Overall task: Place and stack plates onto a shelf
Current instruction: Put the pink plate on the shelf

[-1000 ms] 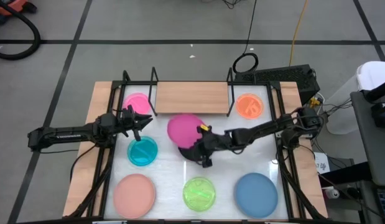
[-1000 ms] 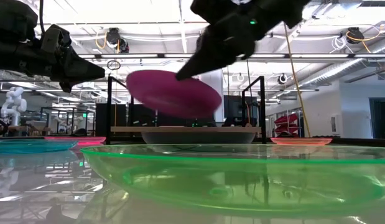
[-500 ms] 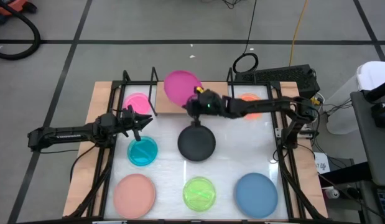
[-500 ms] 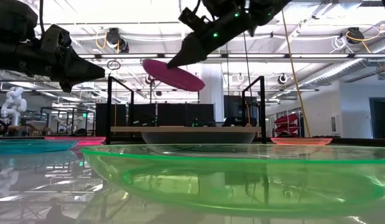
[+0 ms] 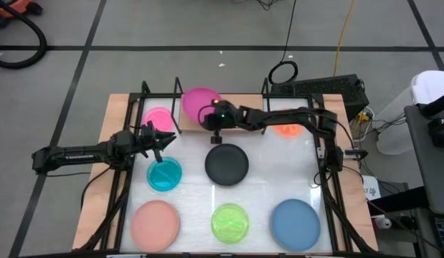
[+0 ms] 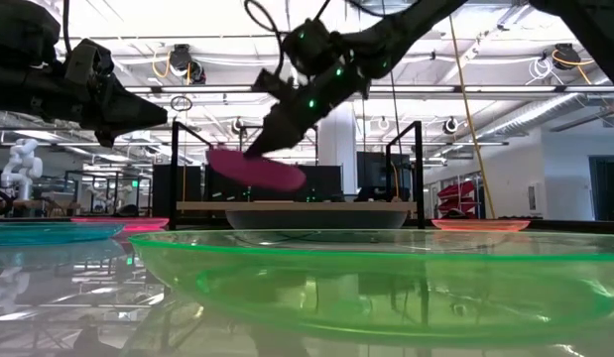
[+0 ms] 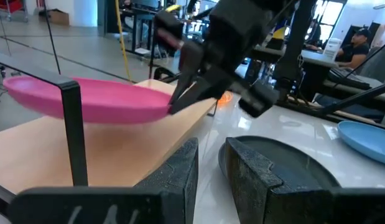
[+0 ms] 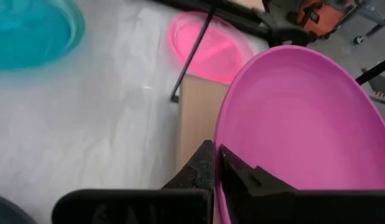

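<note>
The magenta plate (image 5: 199,104) (image 6: 257,169) hangs tilted over the left end of the shelf (image 5: 239,102), a light wooden board with black wire uprights. My right gripper (image 5: 216,118) (image 8: 217,149) is shut on it. My left gripper (image 5: 164,138) (image 7: 211,155) waits open above the table between the hot pink plate (image 5: 158,118) and the teal plate (image 5: 164,174). The black plate (image 5: 227,164) lies flat on the table in front of the shelf. The right arm partly covers the orange plate (image 5: 286,123). My right gripper pinches the magenta plate's rim (image 8: 219,132) on its near right side, one finger on the upper face and one underneath. The fingers come slanting down from the table's right. The plate is lifted clear of the board (image 7: 105,149) and tilted.
Salmon-pink (image 5: 155,223), lime green (image 5: 229,223) and blue (image 5: 295,223) plates lie along the table's near edge. Black wire uprights (image 5: 177,97) (image 5: 265,97) stand at the board's two ends. Wooden strips border the white tabletop on both sides.
My right gripper carried the magenta plate from above the black plate toward the far edge and left, over the shelf, then came down toward the board's left end. The black plate stayed on the table and now shows whole.
</note>
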Motion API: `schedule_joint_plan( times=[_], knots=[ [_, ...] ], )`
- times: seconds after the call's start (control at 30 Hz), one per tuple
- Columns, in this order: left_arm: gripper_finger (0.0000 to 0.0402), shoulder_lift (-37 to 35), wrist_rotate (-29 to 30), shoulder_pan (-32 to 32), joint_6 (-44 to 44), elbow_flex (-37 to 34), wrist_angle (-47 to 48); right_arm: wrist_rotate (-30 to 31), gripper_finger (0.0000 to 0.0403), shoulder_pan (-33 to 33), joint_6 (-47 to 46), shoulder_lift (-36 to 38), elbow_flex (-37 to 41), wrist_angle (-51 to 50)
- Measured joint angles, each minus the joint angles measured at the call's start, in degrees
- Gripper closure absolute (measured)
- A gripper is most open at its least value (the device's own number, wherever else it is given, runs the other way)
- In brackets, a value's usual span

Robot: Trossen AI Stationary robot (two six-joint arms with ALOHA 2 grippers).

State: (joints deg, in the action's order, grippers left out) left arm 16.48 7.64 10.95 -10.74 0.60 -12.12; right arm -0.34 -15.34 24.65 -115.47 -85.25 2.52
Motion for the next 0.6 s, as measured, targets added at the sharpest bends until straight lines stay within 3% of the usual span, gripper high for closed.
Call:
schedule_joint_plan(
  times=[0.6],
  knots=[
    [0.0317,-0.01,0.0,0.0,0.0,0.0,-0.09,-1.47,0.0394,-0.84,0.44,-6.13,-0.17,3.59]
  ],
)
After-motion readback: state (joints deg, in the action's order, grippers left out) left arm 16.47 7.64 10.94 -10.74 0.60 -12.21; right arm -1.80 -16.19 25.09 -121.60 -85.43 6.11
